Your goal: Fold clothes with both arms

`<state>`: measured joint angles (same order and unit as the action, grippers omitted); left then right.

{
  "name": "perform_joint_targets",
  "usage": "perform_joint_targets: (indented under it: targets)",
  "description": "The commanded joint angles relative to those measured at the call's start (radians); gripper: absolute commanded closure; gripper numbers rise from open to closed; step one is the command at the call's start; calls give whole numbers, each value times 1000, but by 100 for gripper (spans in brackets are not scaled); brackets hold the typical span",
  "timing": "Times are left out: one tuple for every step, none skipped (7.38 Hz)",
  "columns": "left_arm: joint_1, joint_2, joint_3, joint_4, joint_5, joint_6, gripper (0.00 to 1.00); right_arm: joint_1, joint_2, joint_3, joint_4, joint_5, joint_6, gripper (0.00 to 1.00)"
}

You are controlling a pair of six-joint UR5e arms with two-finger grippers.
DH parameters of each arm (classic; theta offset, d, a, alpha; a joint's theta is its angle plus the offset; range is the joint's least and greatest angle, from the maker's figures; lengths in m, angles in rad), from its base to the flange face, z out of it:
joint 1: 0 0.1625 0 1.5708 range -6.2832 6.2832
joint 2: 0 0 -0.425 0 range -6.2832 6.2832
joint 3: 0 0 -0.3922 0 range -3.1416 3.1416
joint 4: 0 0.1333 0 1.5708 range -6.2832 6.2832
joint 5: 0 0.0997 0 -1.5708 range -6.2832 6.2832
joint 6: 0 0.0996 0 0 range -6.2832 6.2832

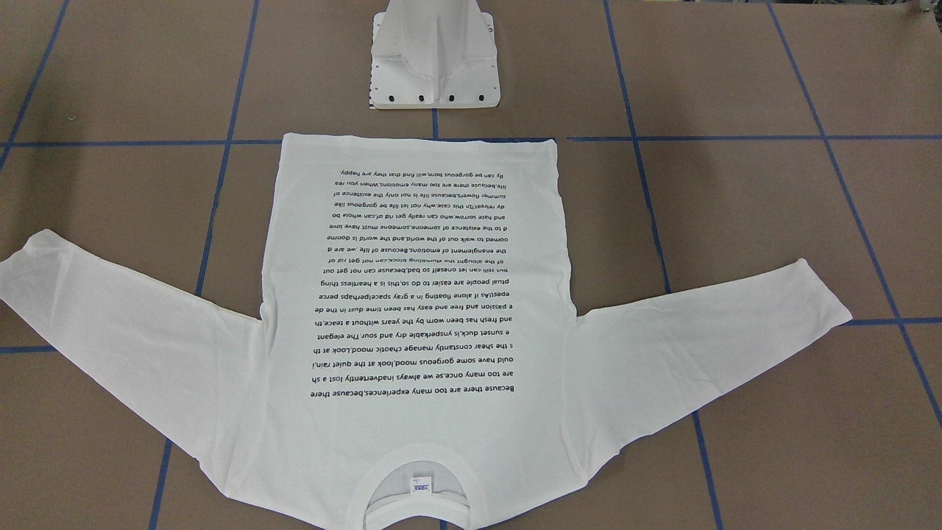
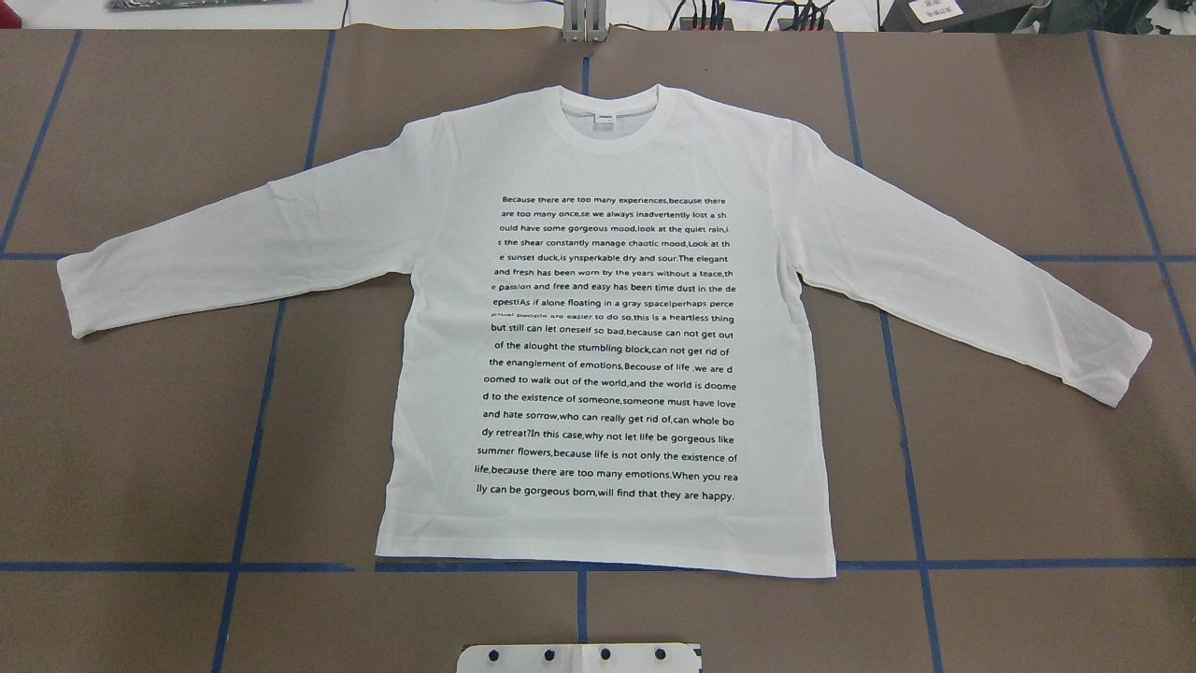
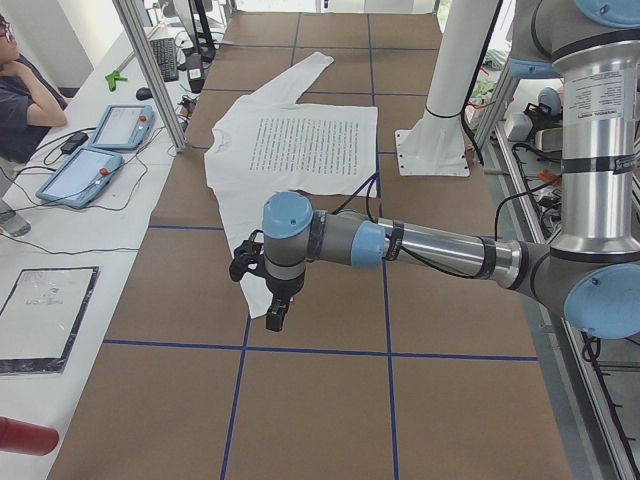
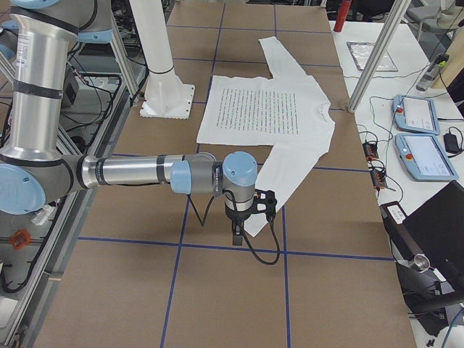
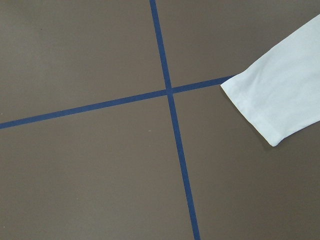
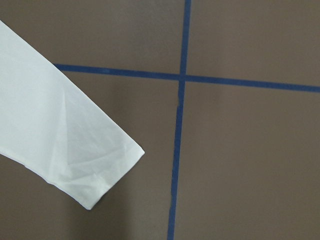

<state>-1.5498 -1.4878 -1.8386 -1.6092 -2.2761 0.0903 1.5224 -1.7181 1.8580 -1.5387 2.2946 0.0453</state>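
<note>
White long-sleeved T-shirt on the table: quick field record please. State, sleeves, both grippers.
garment: white long-sleeved cotton T-shirt, flat, unfolded, black print up
collar: ribbed round collar, on the side far from the robot
sleeves: spread out; left cuff and right cuff lie flat
surface: brown table, blue tape grid
left arm: black left gripper above the table by the left cuff; open or shut, cannot tell
right arm: black right gripper by the right cuff; cannot tell
fold: not started
</note>
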Motion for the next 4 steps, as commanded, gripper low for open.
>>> perform_joint_targets:
  targets:
    - [2, -48, 37, -226, 0, -1, 0, -13, 26, -46, 100, 2, 8, 0]
    - [0, -42, 30, -250, -8, -4, 0, -14, 38, -75, 104, 3, -5, 0]
    - [2, -54, 59, -249, -8, -9, 0, -14, 37, -80, 118, 17, -4, 0]
    - [4, -54, 73, -258, -5, -36, 0, -37, 37, -80, 152, 35, -1, 0]
